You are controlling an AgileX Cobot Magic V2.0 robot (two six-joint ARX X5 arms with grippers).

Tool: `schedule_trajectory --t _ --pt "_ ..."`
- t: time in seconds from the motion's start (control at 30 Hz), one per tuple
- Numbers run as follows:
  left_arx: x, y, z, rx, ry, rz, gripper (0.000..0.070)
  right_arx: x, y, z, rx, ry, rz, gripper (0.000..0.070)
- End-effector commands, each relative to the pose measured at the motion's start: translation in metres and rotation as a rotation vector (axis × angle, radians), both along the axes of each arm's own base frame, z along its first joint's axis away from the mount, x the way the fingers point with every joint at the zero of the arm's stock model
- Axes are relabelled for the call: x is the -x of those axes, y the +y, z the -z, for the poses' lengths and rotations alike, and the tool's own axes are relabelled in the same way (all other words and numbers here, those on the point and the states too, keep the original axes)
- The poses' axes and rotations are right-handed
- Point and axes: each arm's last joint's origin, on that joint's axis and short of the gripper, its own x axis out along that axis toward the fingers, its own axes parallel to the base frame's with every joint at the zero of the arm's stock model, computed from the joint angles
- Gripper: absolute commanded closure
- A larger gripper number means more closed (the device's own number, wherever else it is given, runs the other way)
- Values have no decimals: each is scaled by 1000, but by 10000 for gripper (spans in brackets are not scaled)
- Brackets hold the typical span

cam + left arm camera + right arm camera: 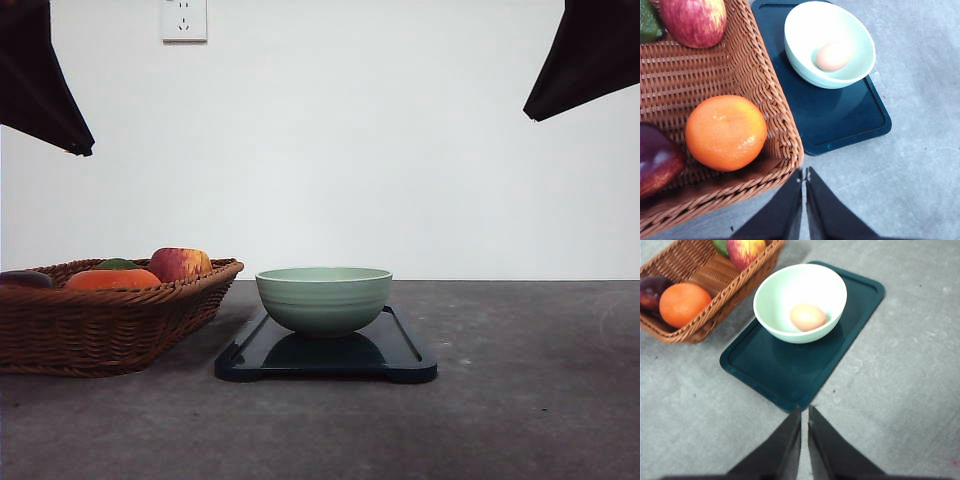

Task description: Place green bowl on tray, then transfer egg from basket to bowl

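Egg [808,316] lies in green bowl [800,302], apart from right end effector [805,440].

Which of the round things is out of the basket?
The egg: pale and alone inside the green bowl on the tray. The orange and apple lie in the basket.

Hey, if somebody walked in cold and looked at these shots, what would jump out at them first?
Probably the green bowl sitting on the dark tray mid-table, with a pale egg resting inside it. Next, the wicker basket right beside the tray, holding a bright orange, a red apple and a dark purple fruit.
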Motion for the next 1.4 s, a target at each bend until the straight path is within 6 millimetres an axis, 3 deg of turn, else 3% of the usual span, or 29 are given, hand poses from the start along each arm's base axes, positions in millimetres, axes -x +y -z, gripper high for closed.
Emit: schedule_trajectory --t 0.0,0.27,0.47,0.67,0.87,1.1,1.37 --pt "-1 -2 -2 6 -11 8 700 -1 2 -1 -1 -10 -8 683" --pt "0 2 -4 -33 -59 36 700 -1 2 -1 -1 -10 -8 683" --pt "8 25 1 -62 -272 -13 700 -1 2 -1 -1 -10 -8 683" --pt "31 54 13 -66 -464 -152 700 -1 2 -1 -1 -10 -8 683" --pt "54 68 43 -82 -531 -243 700 -1 2 -1 -1 -10 -8 683" --pt "60 74 92 -50 -561 -318 700 -1 2 -1 -1 -10 -8 683" --pt "63 76 112 -20 -606 -345 700 -1 2 -1 -1 -10 -8 683"
